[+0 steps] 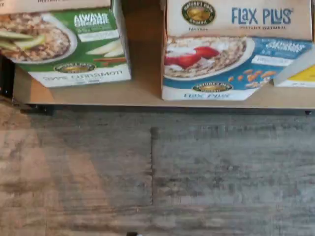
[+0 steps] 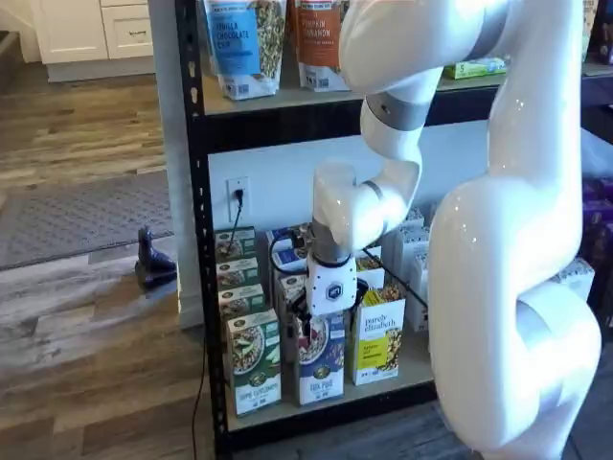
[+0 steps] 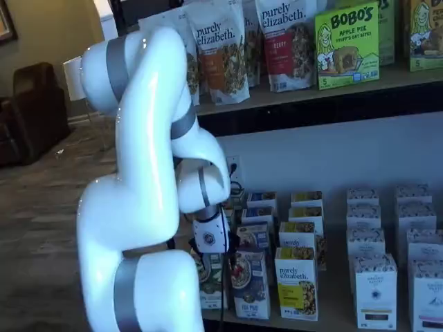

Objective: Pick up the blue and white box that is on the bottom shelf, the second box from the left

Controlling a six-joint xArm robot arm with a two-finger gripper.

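The blue and white box (image 1: 221,69) stands at the front of the bottom shelf (image 1: 145,86), with a bowl of cereal and red berries on its face and "Flax Plus" on its top. It shows in both shelf views (image 2: 321,369) (image 3: 250,283), between a green-and-white carton (image 2: 254,364) and a yellow-and-white carton (image 2: 376,343). My gripper (image 2: 321,318) hangs just above and in front of the blue and white box; its white body also shows in a shelf view (image 3: 208,236). Its fingers are open. Nothing is held.
More rows of the same cartons stand behind the front ones. White boxes (image 3: 375,290) fill the shelf's right part. A black front rail (image 1: 162,110) edges the board above the wood floor (image 1: 157,172). The higher tier (image 2: 316,101) carries pouches. The rack's black post (image 2: 196,240) stands at left.
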